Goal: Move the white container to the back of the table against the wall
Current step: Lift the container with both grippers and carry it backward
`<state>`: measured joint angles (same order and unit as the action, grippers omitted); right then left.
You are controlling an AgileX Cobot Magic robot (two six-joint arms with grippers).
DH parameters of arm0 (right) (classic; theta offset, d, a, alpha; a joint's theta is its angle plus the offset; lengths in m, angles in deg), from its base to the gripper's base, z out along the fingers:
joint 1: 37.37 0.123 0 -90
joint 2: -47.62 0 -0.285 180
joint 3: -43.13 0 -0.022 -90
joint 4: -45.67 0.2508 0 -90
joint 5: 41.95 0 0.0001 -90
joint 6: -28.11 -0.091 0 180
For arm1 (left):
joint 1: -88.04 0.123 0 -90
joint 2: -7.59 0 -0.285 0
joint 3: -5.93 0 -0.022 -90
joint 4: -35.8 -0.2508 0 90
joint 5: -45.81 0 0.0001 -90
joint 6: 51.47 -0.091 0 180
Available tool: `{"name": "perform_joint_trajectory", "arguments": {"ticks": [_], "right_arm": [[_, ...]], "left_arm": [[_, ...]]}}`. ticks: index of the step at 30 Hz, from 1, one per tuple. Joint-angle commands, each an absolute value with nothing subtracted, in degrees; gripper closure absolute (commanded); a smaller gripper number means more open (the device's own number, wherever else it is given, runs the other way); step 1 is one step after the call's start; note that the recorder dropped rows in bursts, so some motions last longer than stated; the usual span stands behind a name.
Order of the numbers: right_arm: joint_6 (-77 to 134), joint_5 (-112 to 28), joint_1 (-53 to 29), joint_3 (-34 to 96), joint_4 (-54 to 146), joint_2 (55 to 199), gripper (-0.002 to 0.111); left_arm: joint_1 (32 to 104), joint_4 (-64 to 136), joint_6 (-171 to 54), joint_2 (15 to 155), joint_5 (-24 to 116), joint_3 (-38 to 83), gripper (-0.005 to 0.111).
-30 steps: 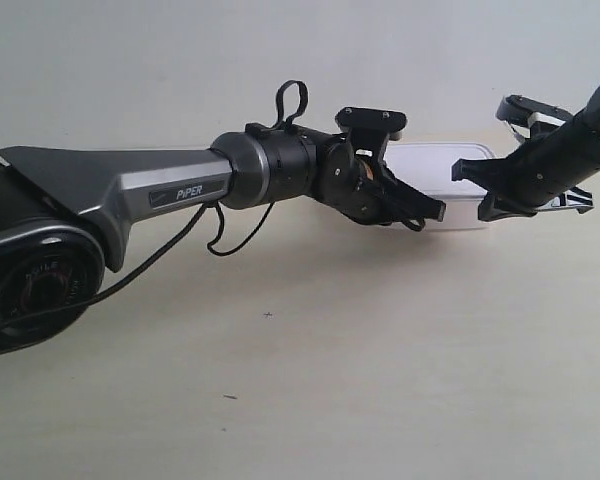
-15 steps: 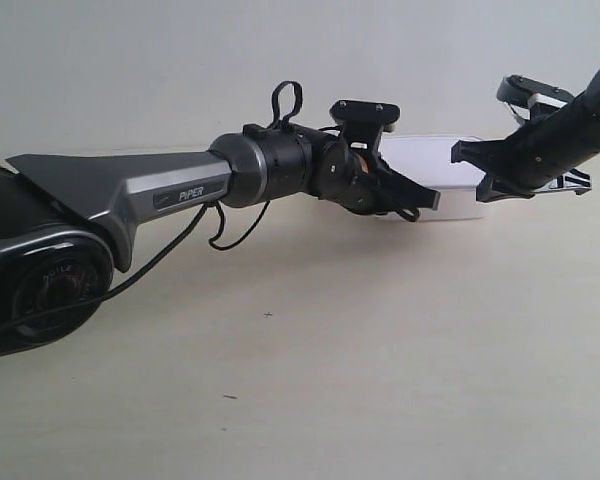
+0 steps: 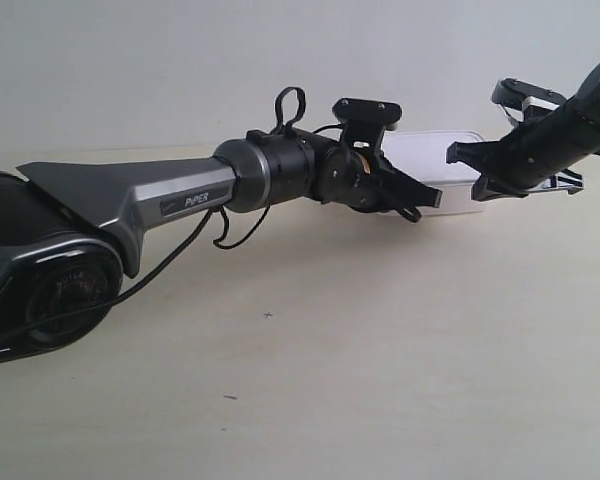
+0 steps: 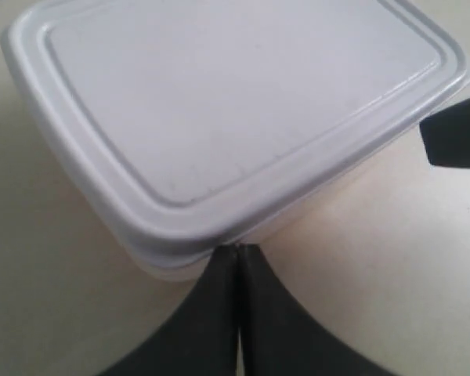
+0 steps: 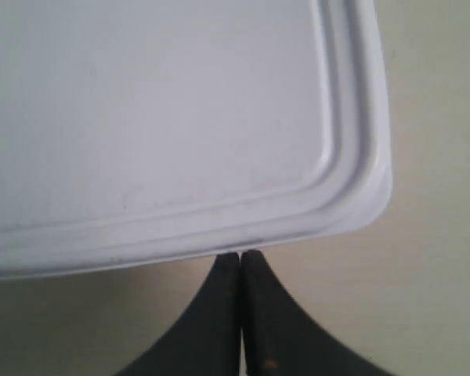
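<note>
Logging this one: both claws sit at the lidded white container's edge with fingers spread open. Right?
Not open: both are shut. The left wrist view shows the left claw closed at the edge of the white container; the right wrist view shows the right claw likewise.

The white container (image 3: 438, 156) is a shallow rectangular plastic box with rounded corners. Its flat white lid (image 4: 243, 94), edged by a raised rim, is snapped on. It lies level on the pale beige wood-grain desk (image 3: 380, 350), near the plain grey-white wall (image 3: 180, 70); whether it touches the wall cannot be told.
</note>
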<state>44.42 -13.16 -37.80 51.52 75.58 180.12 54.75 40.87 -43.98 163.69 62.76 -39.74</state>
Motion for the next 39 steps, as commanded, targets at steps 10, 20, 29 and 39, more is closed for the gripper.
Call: {"name": "perform_joint_trajectory", "arguments": {"ticks": [10, 20, 29, 39], "right_arm": [[44.60, -14.85, -38.06, 53.78, 75.28, 181.47, 0.108], [44.60, -15.84, -38.06, 53.78, 75.64, 183.56, 0.108], [47.82, -18.07, -38.06, 54.19, 80.12, 184.19, 0.108], [47.82, -17.20, -35.47, 60.92, 80.70, 187.44, 0.108]], "left_arm": [[56.81, 40.60, -42.06, 168.04, 58.86, -44.42, 0.107], [56.81, 40.84, -42.06, 168.04, 56.78, -44.46, 0.107], [56.69, 40.84, -42.32, 168.04, 57.04, -44.46, 0.107], [56.69, 40.84, -44.79, 168.04, 59.51, -44.46, 0.107]]}}
